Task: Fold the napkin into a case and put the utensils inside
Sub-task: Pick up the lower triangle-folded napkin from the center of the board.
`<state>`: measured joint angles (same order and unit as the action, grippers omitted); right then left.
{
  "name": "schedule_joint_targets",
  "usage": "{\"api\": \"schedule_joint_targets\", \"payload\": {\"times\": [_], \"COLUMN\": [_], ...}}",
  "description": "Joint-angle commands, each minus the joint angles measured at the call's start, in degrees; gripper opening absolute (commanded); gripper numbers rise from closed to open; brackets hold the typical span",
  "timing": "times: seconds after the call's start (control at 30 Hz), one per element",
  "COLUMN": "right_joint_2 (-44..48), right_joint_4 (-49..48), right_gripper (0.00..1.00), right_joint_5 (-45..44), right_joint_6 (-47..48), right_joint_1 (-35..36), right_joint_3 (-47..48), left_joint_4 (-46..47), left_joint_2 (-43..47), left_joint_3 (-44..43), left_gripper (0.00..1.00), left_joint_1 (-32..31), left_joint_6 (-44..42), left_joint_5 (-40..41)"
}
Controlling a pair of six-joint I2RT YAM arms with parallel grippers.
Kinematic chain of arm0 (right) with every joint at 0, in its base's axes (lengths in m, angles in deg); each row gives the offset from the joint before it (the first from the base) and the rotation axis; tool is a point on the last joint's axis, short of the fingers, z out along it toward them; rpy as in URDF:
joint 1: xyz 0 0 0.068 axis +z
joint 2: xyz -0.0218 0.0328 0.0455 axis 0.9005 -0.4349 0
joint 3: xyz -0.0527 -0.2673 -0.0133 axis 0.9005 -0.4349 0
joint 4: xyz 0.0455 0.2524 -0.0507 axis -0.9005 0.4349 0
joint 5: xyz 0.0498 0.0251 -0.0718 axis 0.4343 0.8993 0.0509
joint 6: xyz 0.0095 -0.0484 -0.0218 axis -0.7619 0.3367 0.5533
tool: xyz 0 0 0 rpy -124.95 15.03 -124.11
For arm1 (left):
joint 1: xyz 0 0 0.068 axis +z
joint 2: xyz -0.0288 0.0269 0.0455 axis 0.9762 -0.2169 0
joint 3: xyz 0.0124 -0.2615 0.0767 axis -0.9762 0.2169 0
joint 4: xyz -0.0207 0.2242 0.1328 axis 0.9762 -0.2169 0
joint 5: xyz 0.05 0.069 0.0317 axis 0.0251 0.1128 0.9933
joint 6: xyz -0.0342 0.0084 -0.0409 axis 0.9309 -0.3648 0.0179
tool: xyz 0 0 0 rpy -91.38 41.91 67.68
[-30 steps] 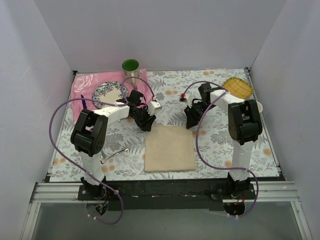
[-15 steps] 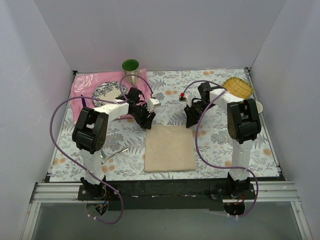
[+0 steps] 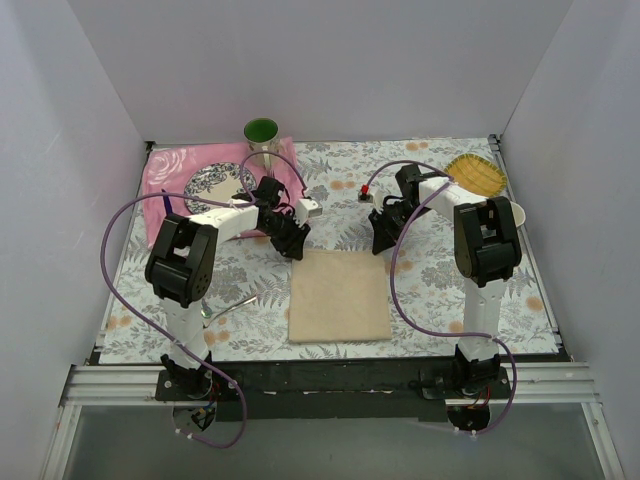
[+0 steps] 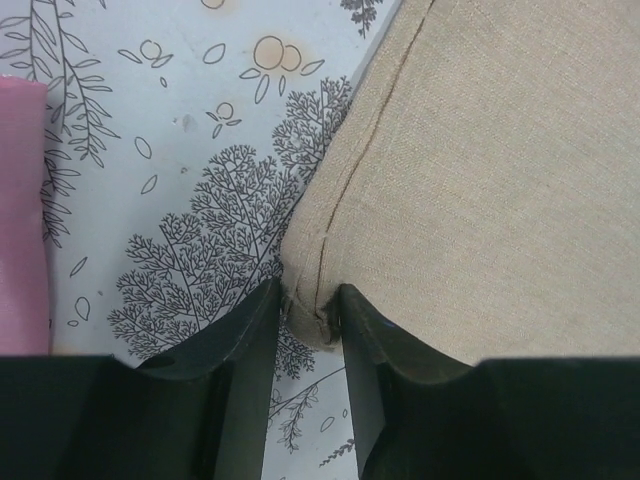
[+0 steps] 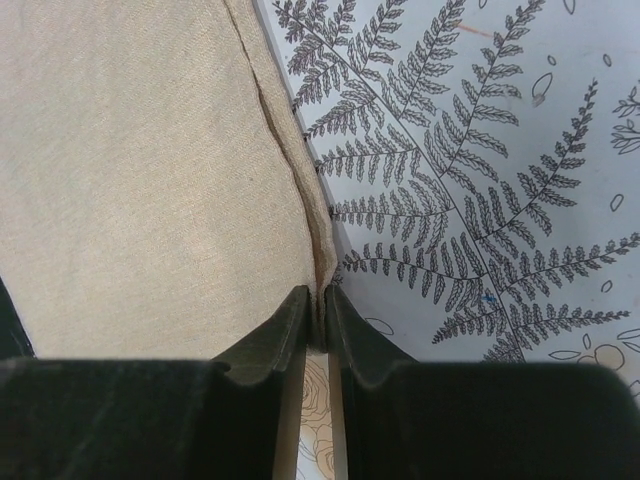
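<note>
Napkin [image 3: 340,297] lay flat by table's [image 3: 440,285] near edge, centre. Left gripper [image 4: 308,303] pinched far-left corner, right gripper [image 5: 322,305] clamped far-right corner; likely paired hold so far edge lifts evenly for first fold.

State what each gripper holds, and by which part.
The left gripper pinches the napkin at its far left corner; the right gripper pinches its far right corner.
</note>
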<state>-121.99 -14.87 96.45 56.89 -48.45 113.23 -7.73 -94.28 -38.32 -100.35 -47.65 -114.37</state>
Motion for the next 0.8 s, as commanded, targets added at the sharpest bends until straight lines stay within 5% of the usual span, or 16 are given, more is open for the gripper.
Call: {"api": "schedule_joint_targets", "payload": {"times": [0.0,0.23,0.4,0.63,0.77], "right_joint_2": [-0.5,-1.8,-1.3,-0.9,-1.2], "right_joint_4": [0.9,1.8,1.8,1.9,2.1], "right_gripper": [0.19,0.01,0.01,0.01,0.01], "right_joint_5": [1.3,1.1,0.9,0.7,0.7], "right_joint_6": [0.5,1.0,1.5,2.3,2.3], "right_joint_1": [0.1,0.0,0.0,0.1,0.1], "right_joint_3": [3.1,5.5,4.8,4.9,5.2], "left_joint_4": [3.7,2.1,3.1,4.5,3.1], "left_joint_2": [0.2,-1.2,-0.3,-1.0,-2.4], "left_joint_3": [-1.6,-3.9,-3.0,-3.7,-5.0], "left_gripper": [0.3,0.28,0.24,0.38,0.37], "left_joint_1": [0.8,1.3,1.4,1.6,1.7], "left_joint_6": [2.9,2.2,2.5,3.8,3.3], "left_joint_5": [1.0,-1.4,-2.4,-1.8,-2.6]}}
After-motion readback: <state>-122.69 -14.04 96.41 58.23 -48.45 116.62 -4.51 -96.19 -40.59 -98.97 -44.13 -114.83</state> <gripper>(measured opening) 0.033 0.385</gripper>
